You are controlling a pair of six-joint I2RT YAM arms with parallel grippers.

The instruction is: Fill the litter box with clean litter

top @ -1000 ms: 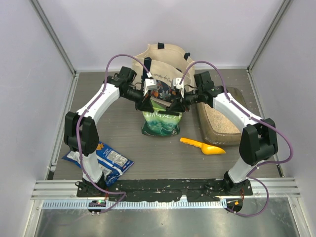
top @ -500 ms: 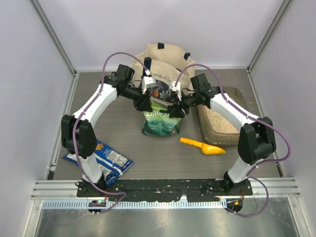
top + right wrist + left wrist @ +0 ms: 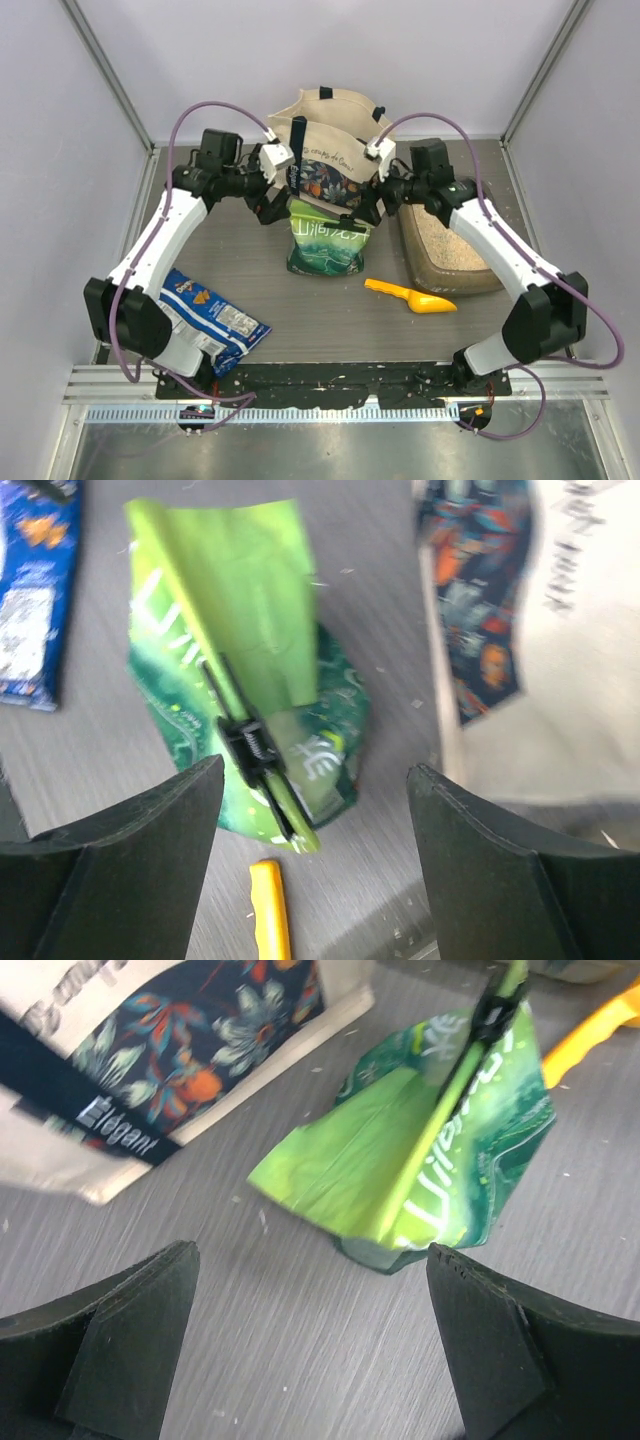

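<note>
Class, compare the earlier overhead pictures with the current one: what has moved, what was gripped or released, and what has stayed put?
Both claws let go of the green pouch. The left claw opened and drew back to the left; the right claw opened and drew back to the right. The pouch stays standing before the tote bag. The litter box, its litter, the yellow scoop and the blue snack bag are unchanged.
</note>
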